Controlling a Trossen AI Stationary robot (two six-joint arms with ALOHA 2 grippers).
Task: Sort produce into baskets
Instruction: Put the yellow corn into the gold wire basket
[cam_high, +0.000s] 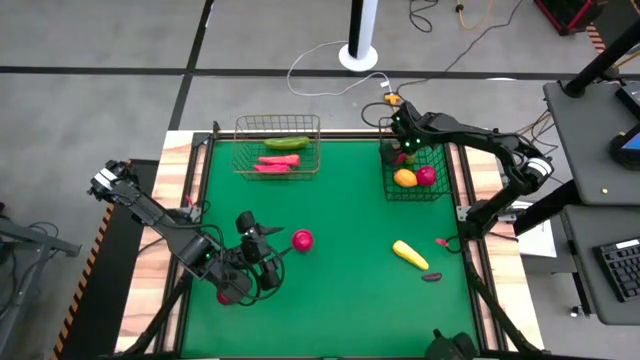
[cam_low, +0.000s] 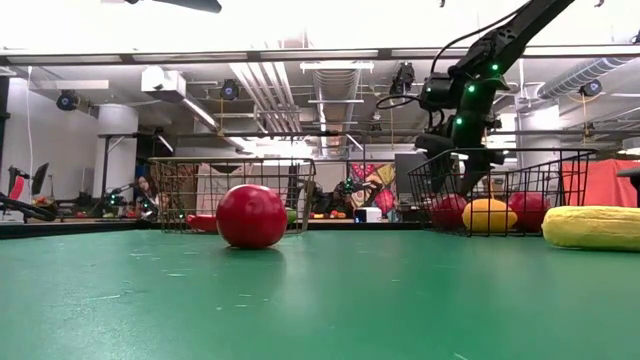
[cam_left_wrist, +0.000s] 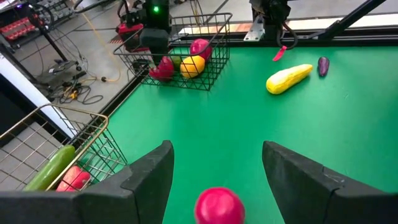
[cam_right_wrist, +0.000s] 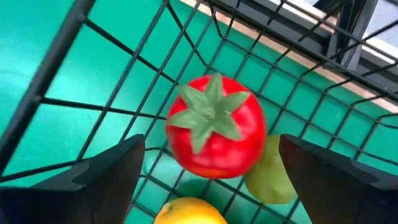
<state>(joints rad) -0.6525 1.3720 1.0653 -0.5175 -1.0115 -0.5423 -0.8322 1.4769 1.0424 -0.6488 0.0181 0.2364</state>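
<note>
Sorting partly done. Right gripper (cam_high: 404, 150), jaws spread, hangs over the black basket (cam_high: 440, 190), tomato (cam_right_wrist: 214, 127) inside. Left gripper (cam_high: 262, 250), jaws apart and empty, faces a red fruit (cam_high: 302, 240) well short of that basket; yellow piece (cam_high: 410, 254) unsorted.

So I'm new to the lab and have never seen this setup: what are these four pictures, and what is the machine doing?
It is a robot with two dark arms at a green table, sorting toy produce into wire baskets. One picture looks down from above, one looks level across the tabletop, and two come from cameras on the arms' wrists. The left gripper is open high above the table, short of a pink round fruit, holding nothing. The right gripper is open over the black basket, where a red tomato, a lemon and other fruit lie. The tan basket holds a cucumber and red chilies. A long yellow piece lies loose.
</note>
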